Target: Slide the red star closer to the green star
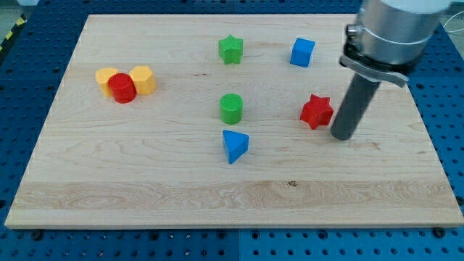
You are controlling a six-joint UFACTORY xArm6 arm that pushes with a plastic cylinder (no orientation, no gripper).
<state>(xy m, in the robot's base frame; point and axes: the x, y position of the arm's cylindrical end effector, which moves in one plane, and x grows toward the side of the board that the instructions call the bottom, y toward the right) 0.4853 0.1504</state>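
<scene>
The red star (pixel 317 111) lies on the wooden board at the view's right of centre. The green star (pixel 230 49) lies near the view's top, left of the red star and well above it. My tip (pixel 342 135) rests on the board just to the right of the red star and slightly below it, very close to its right points; I cannot tell if it touches.
A blue cube (pixel 302 52) sits above the red star. A green cylinder (pixel 231 108) and a blue triangle (pixel 235 145) lie mid-board. A red cylinder (pixel 122 88) sits between two yellow blocks (pixel 143 78) at the left. The board's (pixel 87 196) right edge is well to the right of my rod's tip.
</scene>
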